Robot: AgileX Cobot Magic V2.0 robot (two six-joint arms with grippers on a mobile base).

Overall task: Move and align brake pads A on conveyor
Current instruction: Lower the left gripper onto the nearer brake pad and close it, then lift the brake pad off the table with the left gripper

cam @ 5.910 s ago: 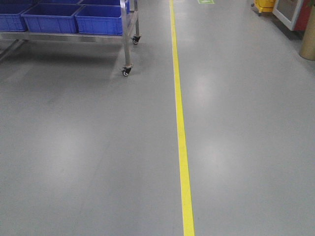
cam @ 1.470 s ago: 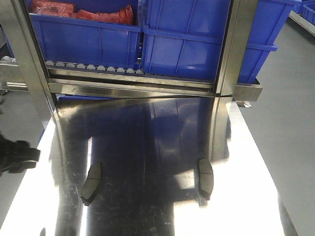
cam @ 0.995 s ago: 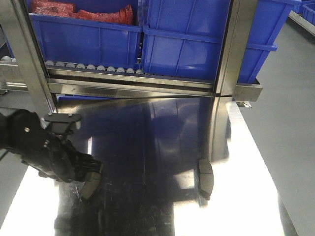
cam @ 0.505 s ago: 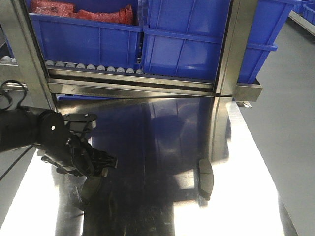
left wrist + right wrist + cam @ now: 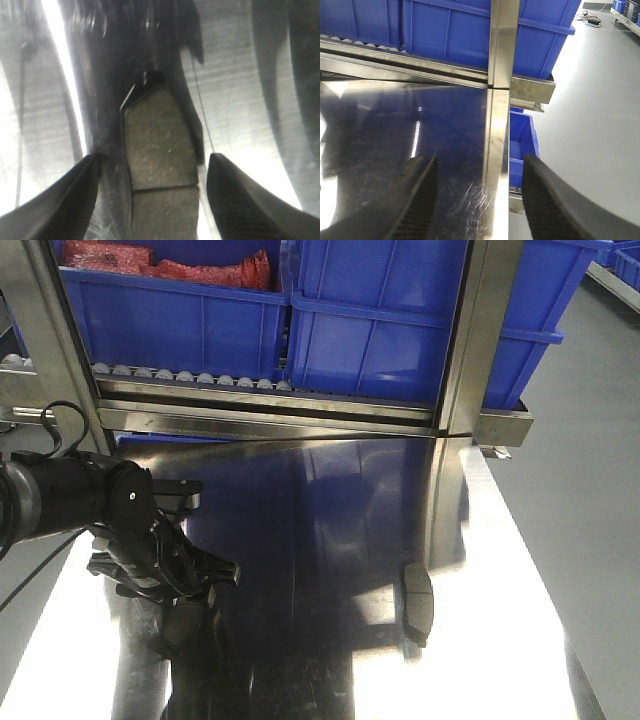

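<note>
Two brake pads A lie on the shiny steel table (image 5: 330,500). The left pad (image 5: 183,626) is partly covered by my black left gripper (image 5: 192,590), which hangs just over it. In the left wrist view this dark grey grooved pad (image 5: 159,150) lies lengthwise between the two fingers (image 5: 65,200), with a gap on each side; the left gripper (image 5: 155,200) is open. The right pad (image 5: 418,602) lies alone near the table's right side. My right gripper (image 5: 482,200) is open over the table's right edge, with nothing between its fingers. The conveyor is this steel table.
A roller rack with blue bins (image 5: 380,330) stands at the far end of the table, and its steel posts (image 5: 480,340) rise at the table's corners. One bin holds red items (image 5: 160,265). Grey floor (image 5: 590,490) lies to the right, with a blue bin (image 5: 522,140) below the table's edge.
My left arm came in from the left over the table and settled lower over the left pad, the open fingers now either side of it. The right pad has not moved.
</note>
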